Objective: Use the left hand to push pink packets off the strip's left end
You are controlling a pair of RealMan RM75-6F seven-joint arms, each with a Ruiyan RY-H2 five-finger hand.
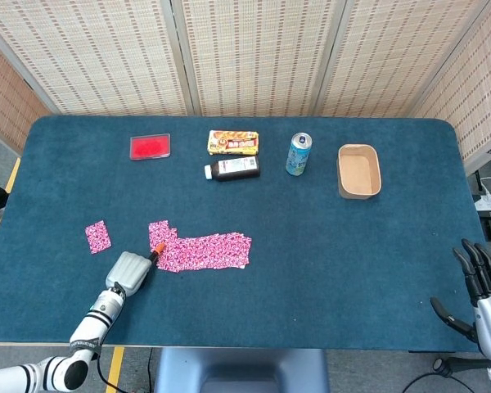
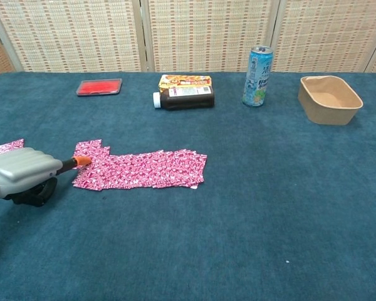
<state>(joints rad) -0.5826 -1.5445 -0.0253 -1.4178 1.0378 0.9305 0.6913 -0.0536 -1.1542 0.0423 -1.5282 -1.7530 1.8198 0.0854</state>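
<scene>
Table (image 1: 327, 246): strip (image 1: 200, 249) touching robot hand (image 1: 129, 273)

Left hand (image 2: 22, 174) touching pink strip (image 2: 141, 169)

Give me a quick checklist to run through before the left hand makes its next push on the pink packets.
1. Left hand at the strip's left end: ok.
2. Orange fingertip touching the end packet: ok, it appears to rest on it.
3. End packet parted from the strip: not ok, shifted but still adjoining.
4. Path leftward clear: not ok, a loose packet lies there.
5. Right hand away from the work: ok.
</scene>
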